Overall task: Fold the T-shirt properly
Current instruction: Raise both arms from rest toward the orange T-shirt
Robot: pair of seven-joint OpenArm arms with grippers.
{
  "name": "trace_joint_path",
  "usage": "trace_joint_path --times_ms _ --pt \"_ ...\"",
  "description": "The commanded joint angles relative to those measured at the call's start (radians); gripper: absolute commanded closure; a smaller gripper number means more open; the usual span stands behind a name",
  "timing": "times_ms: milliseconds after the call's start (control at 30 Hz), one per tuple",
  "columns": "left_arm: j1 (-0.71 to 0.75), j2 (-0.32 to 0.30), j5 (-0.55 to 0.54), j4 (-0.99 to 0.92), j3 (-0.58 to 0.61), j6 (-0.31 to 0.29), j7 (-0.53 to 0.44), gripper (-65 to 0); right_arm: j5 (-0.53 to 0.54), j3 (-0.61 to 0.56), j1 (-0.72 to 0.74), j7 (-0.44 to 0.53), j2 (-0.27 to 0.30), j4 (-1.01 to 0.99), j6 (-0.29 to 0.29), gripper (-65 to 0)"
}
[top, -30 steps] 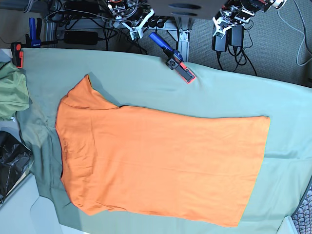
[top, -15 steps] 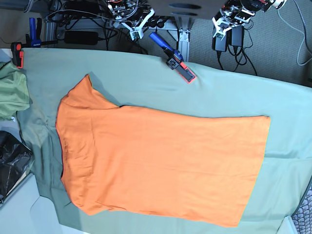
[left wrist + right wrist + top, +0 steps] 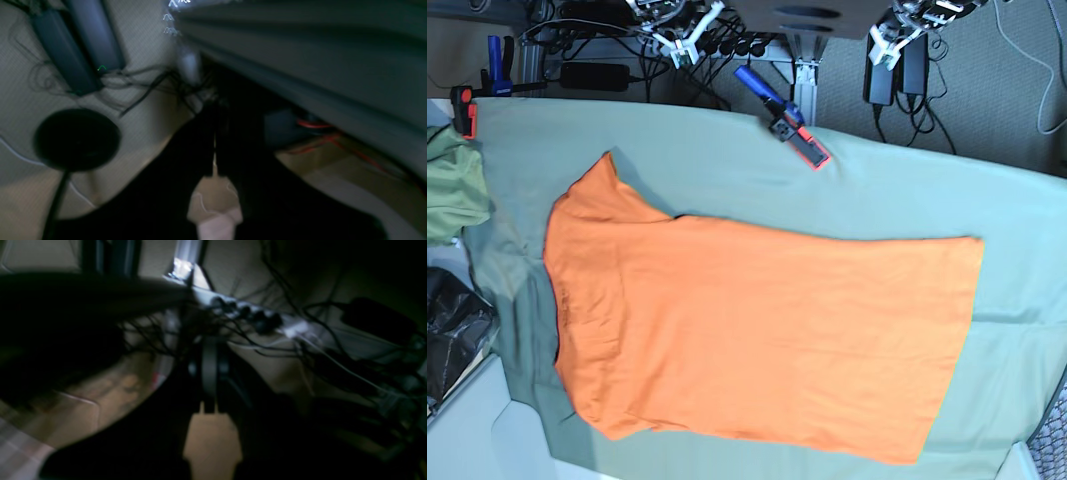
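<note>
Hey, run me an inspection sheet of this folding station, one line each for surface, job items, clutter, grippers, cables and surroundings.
Surface: sage-green table cloth covers the table, lightly wrinkled.
Job's things: orange T-shirt lies spread flat and unfolded, collar end toward the base view's left, hem toward its right.
Clutter: blue and red clamp at the cloth's far edge; another clamp at the far left corner; green fabric bundle at the left.
Grippers: left gripper and right gripper both shut, empty, just beyond the far edge.
Cables: tangled cables and power strip on the floor behind.
Surroundings: grey carpet.
</note>
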Motion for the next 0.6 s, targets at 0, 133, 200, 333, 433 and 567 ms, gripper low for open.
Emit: trace_joint_path --times_ms 0,133,200,333,433,567 --pt "0.014 -0.011 -0.017 0.014 0.001 -0.05 -0.026 0.0 0.014 0.0 -0.027 0.013 0.021 0.028 0.041 0.0" --pt "0.073 -0.059 -0.082 0.099 -0.006 -0.146 -0.039 0.0 0.126 0.0 -0.139 0.013 0.087 0.156 0.095 0.0" --pt "0.115 -0.081 -0.117 0.167 -0.039 -0.191 -0.039 0.0 0.175 0.0 -0.206 0.013 0.121 0.236 0.109 0.0" --pt "0.219 -0.105 -0.155 0.324 -0.181 -0.244 -0.039 0.0 0.257 0.0 -0.339 0.012 0.188 0.405 0.113 0.0" --pt "0.304 -0.115 -0.174 0.461 -0.283 -0.244 -0.038 0.0 0.33 0.0 -0.435 0.012 0.239 0.537 0.12 0.0" --pt "0.431 -0.142 -0.213 0.667 -0.359 -0.244 -0.035 0.0 0.362 0.001 -0.55 0.011 0.301 0.721 0.12 0.0"
